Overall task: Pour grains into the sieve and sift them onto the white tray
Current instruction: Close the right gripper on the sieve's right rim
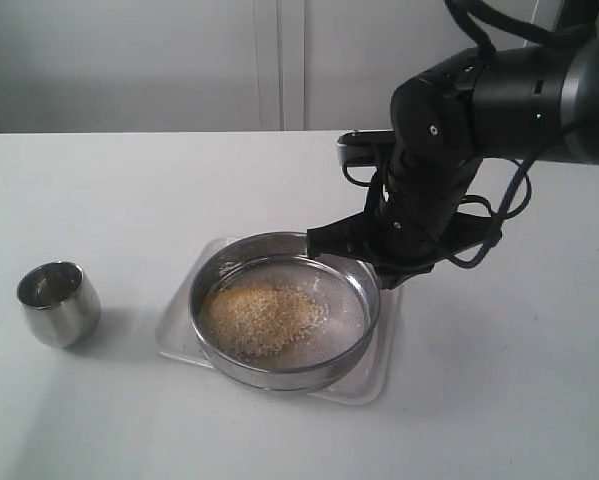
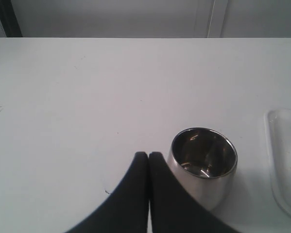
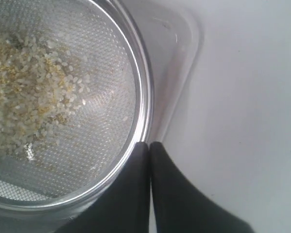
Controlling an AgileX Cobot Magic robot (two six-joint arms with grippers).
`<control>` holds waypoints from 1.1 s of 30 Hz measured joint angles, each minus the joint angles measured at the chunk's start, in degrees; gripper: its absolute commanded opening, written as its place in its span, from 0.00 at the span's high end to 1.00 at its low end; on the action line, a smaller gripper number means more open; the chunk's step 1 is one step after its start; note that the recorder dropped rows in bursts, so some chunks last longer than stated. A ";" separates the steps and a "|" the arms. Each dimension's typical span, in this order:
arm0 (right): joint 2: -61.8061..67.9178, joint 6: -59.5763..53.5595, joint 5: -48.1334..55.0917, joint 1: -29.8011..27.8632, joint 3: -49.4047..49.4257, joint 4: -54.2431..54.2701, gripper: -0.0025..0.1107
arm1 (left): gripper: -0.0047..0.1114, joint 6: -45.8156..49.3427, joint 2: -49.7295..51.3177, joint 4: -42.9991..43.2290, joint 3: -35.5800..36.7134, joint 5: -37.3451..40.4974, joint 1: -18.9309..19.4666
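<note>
The sieve (image 1: 279, 376) rests over the white tray (image 1: 375, 386), holding a heap of yellow and pale grains (image 1: 259, 318) left of its middle. My right gripper (image 1: 383, 272) sits at the sieve's far right rim. In the right wrist view its black fingers (image 3: 135, 184) are shut together, with nothing between them, and the rim runs beside their tips. There too the grains (image 3: 28, 97) lie on the mesh, with the tray (image 3: 180, 58) beyond. My left gripper (image 2: 148, 155) is shut and empty beside the steel cup (image 2: 203, 162).
The small rounded steel cup (image 1: 59, 303) stands upright and empty on the white table (image 1: 129, 190), well left of the tray. In the left wrist view a corner of the tray (image 2: 283, 160) shows past the cup. A pale wall rises behind the table.
</note>
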 measured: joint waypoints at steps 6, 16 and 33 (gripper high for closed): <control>1.77 2.86 0.00 0.00 0.00 -0.24 0.89 | 0.96 0.00 0.00 0.00 0.00 0.00 0.00; 2.80 5.07 -0.73 0.00 0.00 -0.24 0.76 | 0.96 0.00 0.00 0.00 0.00 0.00 0.00; 6.75 10.96 -3.69 0.00 0.00 -0.24 0.76 | 0.96 0.00 0.00 0.00 0.00 0.00 0.00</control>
